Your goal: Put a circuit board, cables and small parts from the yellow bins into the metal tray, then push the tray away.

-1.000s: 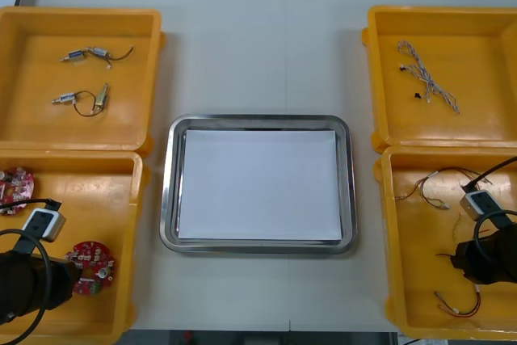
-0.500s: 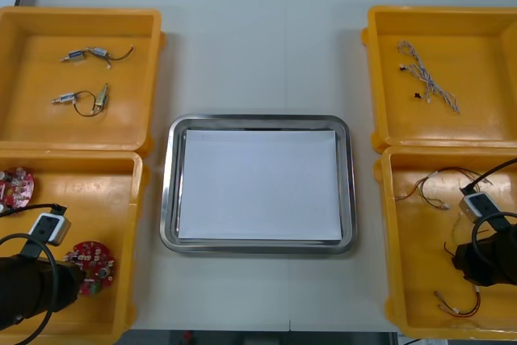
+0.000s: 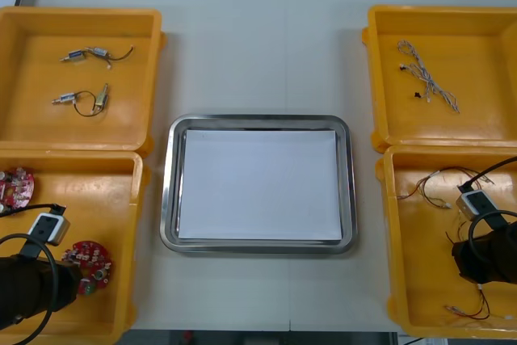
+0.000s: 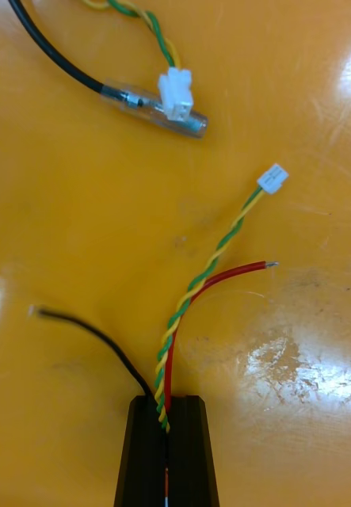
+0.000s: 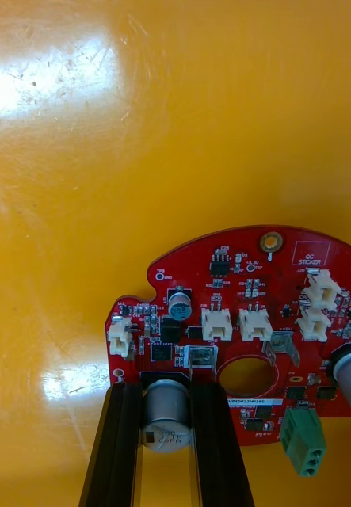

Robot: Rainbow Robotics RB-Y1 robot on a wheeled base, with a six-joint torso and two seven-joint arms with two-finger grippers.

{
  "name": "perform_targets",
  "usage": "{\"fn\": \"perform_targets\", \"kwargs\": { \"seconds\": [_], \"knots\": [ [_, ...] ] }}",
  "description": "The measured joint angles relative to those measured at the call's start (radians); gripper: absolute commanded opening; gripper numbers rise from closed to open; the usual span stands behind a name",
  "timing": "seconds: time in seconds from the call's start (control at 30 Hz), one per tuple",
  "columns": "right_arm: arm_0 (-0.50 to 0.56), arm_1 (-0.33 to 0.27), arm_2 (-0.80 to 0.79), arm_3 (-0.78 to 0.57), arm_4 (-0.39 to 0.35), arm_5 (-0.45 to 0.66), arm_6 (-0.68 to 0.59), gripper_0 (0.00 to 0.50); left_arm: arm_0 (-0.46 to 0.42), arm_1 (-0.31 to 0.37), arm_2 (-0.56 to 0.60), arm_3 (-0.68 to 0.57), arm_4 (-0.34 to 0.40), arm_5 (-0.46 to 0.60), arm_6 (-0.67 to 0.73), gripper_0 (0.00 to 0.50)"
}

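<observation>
The board (image 5: pixel 238 333) lies flat on the floor of the near-left bin (image 3: pixel 121 199), parts side up. It is taken by the silver cylinder (image 5: pixel 165 416) that stands up from it, probably because a flat disc on a flat floor gives two fingers little else to close on. The left gripper (image 5: pixel 165 396) is set low over the board's near edge. Its fingers are held apart only by the cylinder's width and are pressed to its two sides, so the board is judged to be gripped.

A cable (image 4: pixel 211 269) is held near its middle by the right gripper (image 4: pixel 165 404) in the near-right bin (image 3: pixel 404 280). It is made of a yellow-and-green twist, a red wire and a black wire. The middle is chosen, it seems, so that the loose strands can trail behind when lifted. The fingers are closed almost together, with the strands pinched in the narrow slit between them. The free ends are spread over the bin floor, well apart from a second cable (image 4: pixel 151 107) farther off.

The tray (image 3: pixel 166 199) sits between the bins, white inside, and nothing has yet been put in it
</observation>
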Motion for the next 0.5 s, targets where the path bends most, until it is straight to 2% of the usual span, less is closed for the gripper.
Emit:
{"fn": "perform_targets", "kwargs": {
  "seconds": [0.33, 0.5],
  "knots": [
    [0.000, 0.000, -0.002, -0.002, -0.011, 0.003, 0.000, 0.000, -0.037, -0.002, 0.054, 0.002, -0.033, 0.032, 0.000, 0.000],
    [0.000, 0.000, -0.011, -0.039, -0.026, 0.060, 0.000, 0.000, -0.054, -0.002, 0.076, 0.007, -0.036, 0.050, 0.000, 0.000]
  ]
}}
